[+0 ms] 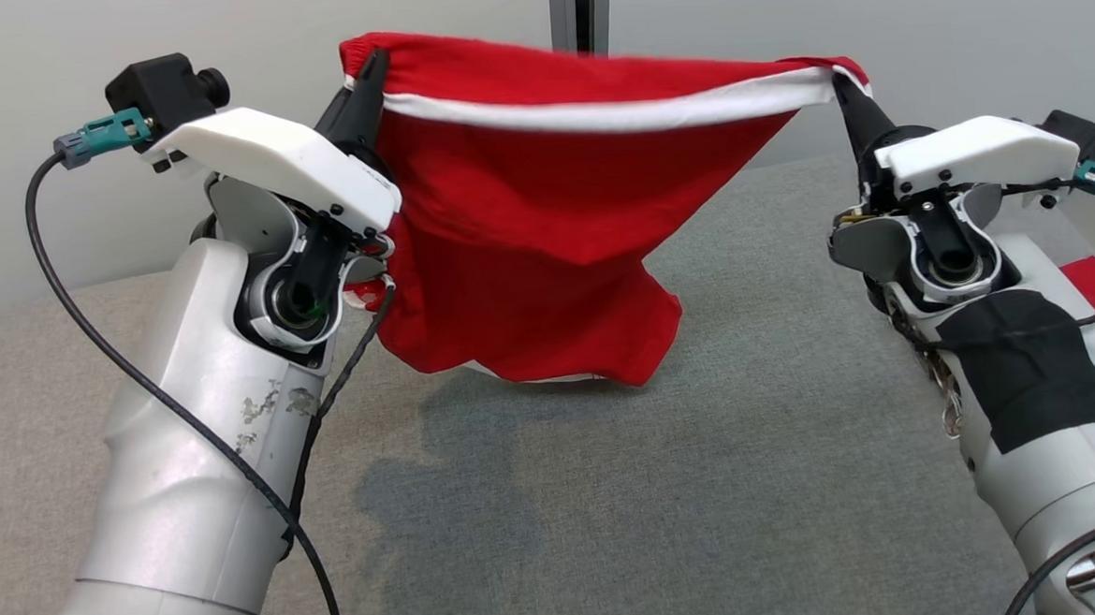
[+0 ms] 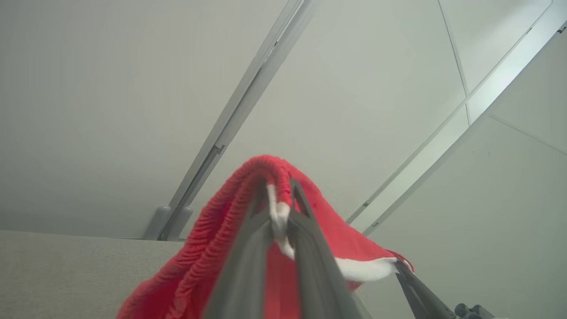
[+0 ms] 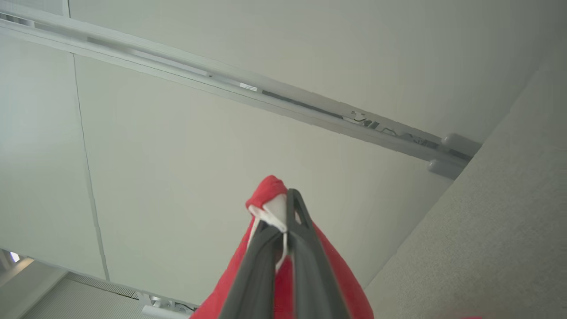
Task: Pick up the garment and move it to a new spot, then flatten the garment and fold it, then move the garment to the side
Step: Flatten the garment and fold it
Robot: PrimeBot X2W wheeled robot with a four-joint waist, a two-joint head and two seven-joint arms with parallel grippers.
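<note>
The garment (image 1: 525, 243) is soft red knit cloth, ribbed along its gathered edge, with a smooth white band (image 1: 612, 115). The table (image 1: 705, 449) is covered in grey woven fabric, matt and slightly coarse. The left forearm (image 1: 191, 476) is satin silver with chipped paint, and its wrist cover (image 1: 287, 162) is smooth white plastic. The right forearm (image 1: 1072, 486) bears a matt black patch (image 1: 1029, 367).

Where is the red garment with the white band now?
Head view, centre: the red knit garment hangs stretched between the left hand and right hand, above the grey fabric surface.
</note>
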